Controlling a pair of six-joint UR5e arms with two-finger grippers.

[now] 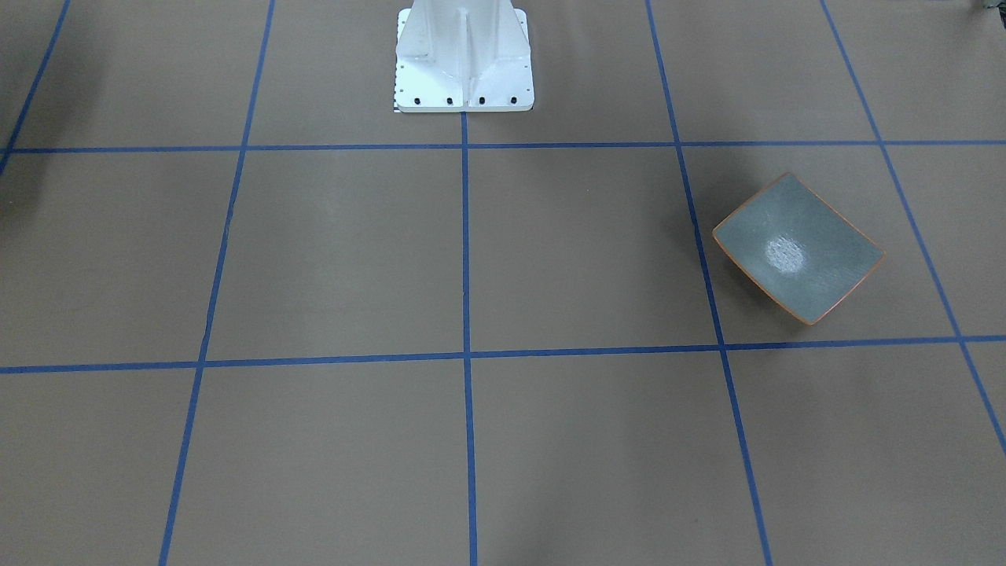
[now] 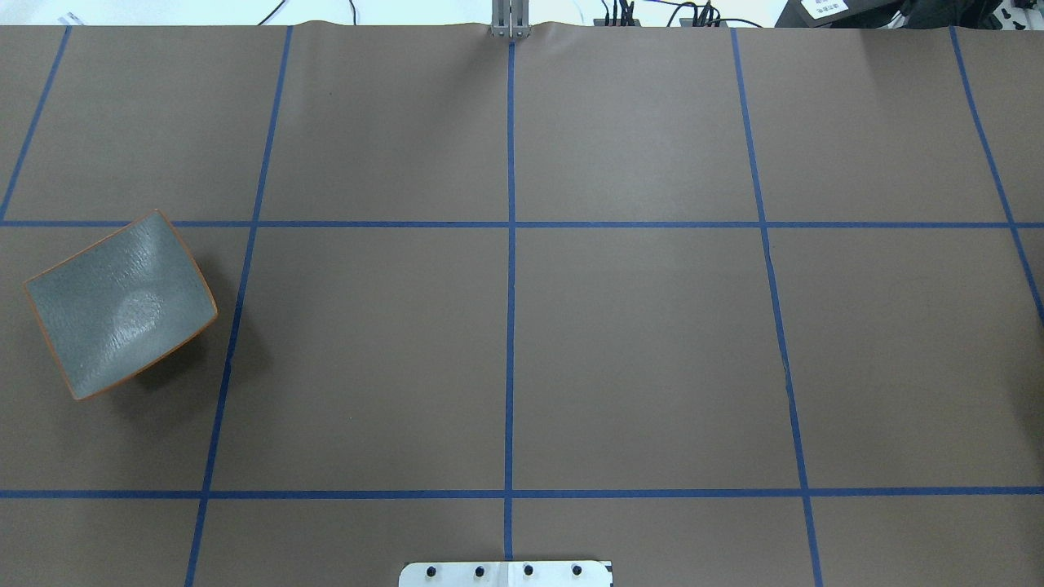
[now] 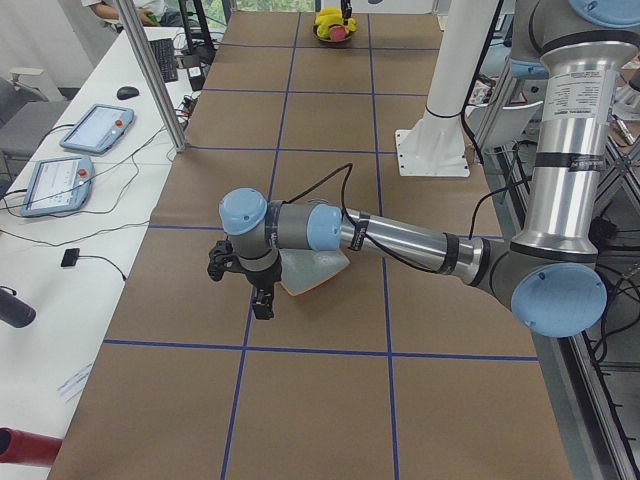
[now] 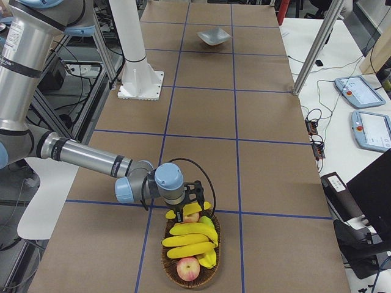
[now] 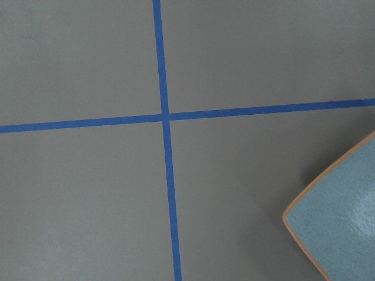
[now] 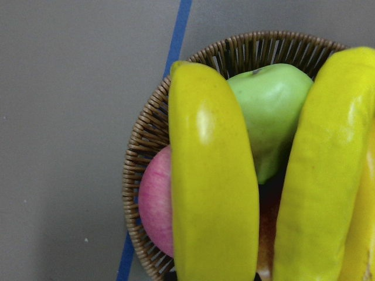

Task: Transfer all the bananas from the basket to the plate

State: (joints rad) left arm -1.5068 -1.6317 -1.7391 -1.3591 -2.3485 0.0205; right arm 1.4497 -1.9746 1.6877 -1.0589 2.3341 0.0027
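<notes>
Looks out over a brown paper-covered table ruled into squares by blue tape lines, with the white robot base bolted at the middle of one long edge. Finds the bananas heaped in a woven basket at the robot's right end of the table. Shows them lying across one another among a red apple, a green pear and a pink-red fruit. Catches two of them close up through the right wrist camera, arching over the wicker rim. Puts the right gripper pointing down over the end of the basket that faces the middle of the table. Cannot tell from the side view whether its jaws are spread or pressed together.

Finds the plate well apart from all this, at the robot's left end, flat on the paper and turned askew to the tape grid. Sets the left gripper pointing down just beside it, with the wrist hiding part of the dish in the side view. Keeps those jaws wide open. Takes in, past the table's far long edge, a white desk carrying two teach pendants.
</notes>
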